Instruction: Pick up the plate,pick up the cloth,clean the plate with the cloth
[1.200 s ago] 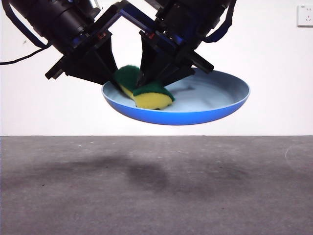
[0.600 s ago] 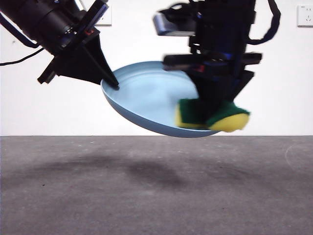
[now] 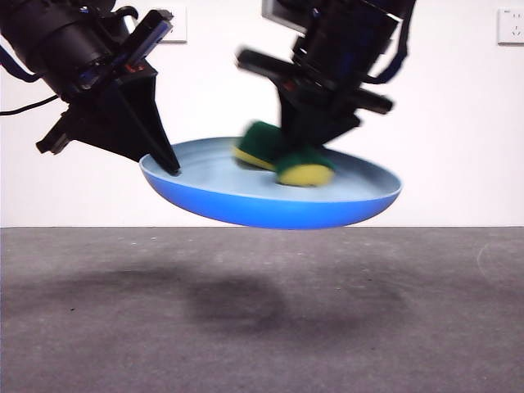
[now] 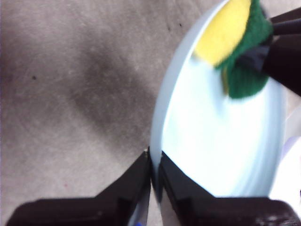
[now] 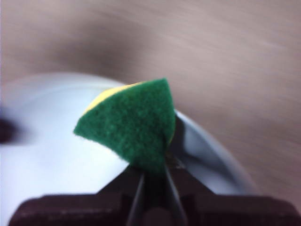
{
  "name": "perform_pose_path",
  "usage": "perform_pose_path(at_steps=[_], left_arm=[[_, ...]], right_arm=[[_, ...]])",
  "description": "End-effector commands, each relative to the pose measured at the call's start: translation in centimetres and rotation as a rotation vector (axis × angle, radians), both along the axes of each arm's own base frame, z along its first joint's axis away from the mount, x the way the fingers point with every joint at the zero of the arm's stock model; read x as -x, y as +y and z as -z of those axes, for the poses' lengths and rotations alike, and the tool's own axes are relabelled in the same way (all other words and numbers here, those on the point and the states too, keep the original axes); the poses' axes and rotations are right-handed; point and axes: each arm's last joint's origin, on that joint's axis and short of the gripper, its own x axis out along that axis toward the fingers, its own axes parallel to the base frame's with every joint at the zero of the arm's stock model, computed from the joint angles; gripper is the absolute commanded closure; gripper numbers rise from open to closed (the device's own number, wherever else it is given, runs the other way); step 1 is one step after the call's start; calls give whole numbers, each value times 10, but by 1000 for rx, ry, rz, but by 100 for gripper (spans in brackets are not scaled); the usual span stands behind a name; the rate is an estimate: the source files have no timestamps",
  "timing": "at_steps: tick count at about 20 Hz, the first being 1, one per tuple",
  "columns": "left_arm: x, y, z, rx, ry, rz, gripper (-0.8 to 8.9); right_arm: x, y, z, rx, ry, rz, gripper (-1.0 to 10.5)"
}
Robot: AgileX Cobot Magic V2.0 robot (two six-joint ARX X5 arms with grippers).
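The left gripper (image 3: 170, 164) is pinching the rim of the plate (image 3: 270, 205), holding it in the air above the tabletop (image 3: 262, 327); being thin, light plastic, it is likely flexing under pressure. The right gripper (image 3: 296, 160) is squeezing the soft, folding sponge (image 3: 286, 157) against the plate's inside, near its middle.

A grey, matte counter (image 3: 262, 327) fills the lower part of the front view with soft dark shadows across its middle, a white wall (image 3: 458, 123) behind it carrying a white socket plate (image 3: 510, 26) at two o'clock.
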Motion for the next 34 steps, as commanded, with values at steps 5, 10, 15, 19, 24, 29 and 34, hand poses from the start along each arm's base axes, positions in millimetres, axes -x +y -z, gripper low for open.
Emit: perform_pose_path(at_steps=[5, 10, 15, 19, 24, 29, 34], left_arm=[[-12, -5, -13, 128, -133, -7, 822], [-17, 0, -14, 81, -179, -88, 822], [-19, 9, -4, -220, -251, -209, 822], [-25, 11, 7, -265, -230, -209, 822], [-37, 8, 35, -351, -168, -203, 822], [-51, 9, 68, -470, -126, -224, 822], [-54, 8, 70, -468, -140, -230, 570]], right_arm=[[19, 17, 11, -41, 137, -159, 963], [34, 10, 21, 121, 245, -168, 963], [42, -2, -5, 131, 132, -116, 963], [52, -16, -32, 75, 47, -92, 963], [64, -31, -56, 47, -45, -41, 963], [76, -49, -73, 60, -105, 19, 963], [75, -60, -71, 96, -71, 50, 963]])
